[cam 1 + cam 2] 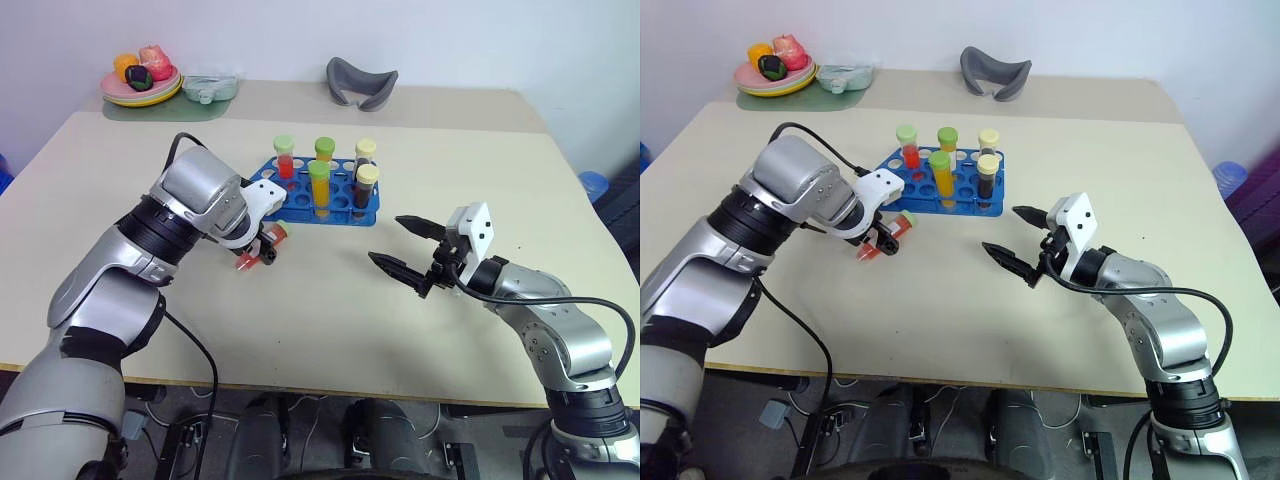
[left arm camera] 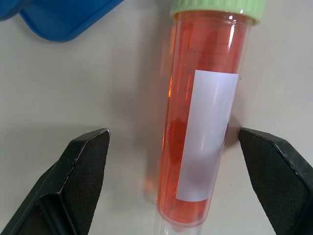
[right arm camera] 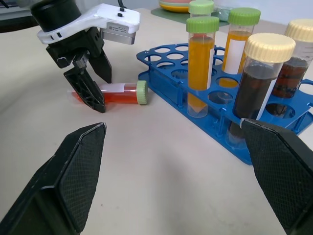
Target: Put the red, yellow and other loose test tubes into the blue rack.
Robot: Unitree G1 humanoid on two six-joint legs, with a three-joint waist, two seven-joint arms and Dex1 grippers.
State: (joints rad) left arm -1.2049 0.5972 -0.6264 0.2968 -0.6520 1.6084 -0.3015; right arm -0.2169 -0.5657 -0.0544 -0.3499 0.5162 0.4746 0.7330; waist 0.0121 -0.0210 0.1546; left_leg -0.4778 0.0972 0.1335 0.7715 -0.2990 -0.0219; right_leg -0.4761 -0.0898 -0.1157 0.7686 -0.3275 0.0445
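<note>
One red test tube (image 3: 115, 93) lies flat on the table (image 1: 330, 320) just beside the blue rack (image 3: 274, 147), between the spread fingers of the left gripper (image 3: 93, 83), which is not gripping it. Five capped tubes (image 3: 200, 68) stand in the rack, and the right gripper (image 1: 405, 247) hangs released near it, holding nothing.

Beige table (image 1: 330, 330), pale wall (image 1: 450, 35) behind, evenly lit.

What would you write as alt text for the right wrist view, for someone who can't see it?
A red test tube lies on the table beside a blue rack, with the left gripper poised over it, fingers open on either side. The rack holds five capped tubes upright, yellow-orange and dark brown nearest. The right gripper frames the scene, fingers wide apart.
</note>
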